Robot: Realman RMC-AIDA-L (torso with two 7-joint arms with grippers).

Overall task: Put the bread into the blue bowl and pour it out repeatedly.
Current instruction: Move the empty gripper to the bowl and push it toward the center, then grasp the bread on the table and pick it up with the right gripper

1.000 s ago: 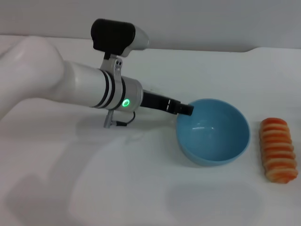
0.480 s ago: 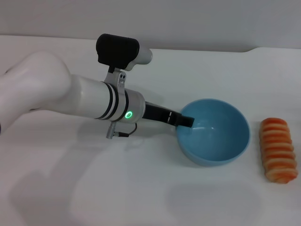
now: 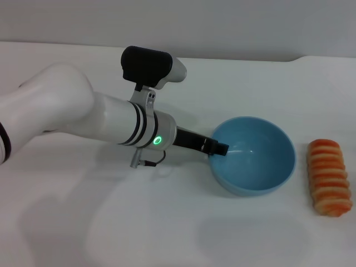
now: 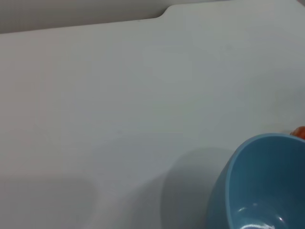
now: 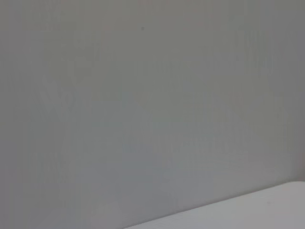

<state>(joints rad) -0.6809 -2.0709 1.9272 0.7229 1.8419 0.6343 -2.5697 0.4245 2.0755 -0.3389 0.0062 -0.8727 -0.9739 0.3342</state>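
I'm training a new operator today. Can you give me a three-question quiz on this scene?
1. True or false: the bread lies inside the blue bowl.
2. Which gripper is at the bowl's rim? A. left B. right
3. Fill in: the bread lies on the table, to the robot's ____ of the bowl.

Key: 1. false, it lies outside, apart from the bowl. 2. A, the left gripper. 3. right.

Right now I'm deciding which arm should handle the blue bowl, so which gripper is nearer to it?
Left. The left gripper is at the blue bowl, on its rim on the side away from the bread. The right gripper is not in view.
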